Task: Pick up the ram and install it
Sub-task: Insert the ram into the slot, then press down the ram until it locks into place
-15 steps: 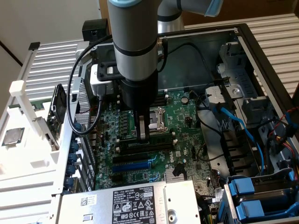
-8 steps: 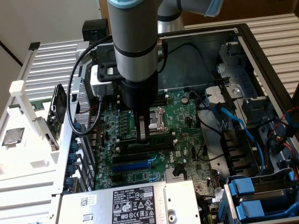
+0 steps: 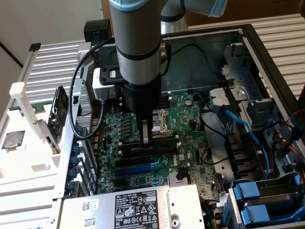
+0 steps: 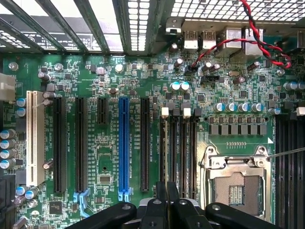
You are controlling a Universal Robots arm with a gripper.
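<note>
Close by: processor socket (image 3: 159,121), blue slot (image 4: 124,143).

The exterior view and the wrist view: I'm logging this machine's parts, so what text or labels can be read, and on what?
"DELL": brand on the black label of the grey power supply, exterior view; the rest of that label's print and symbols are too small to read.
Barcode sticker beside it: unreadable.
Motherboard white lettering by the blue slot, wrist view: too blurred to read.
</note>
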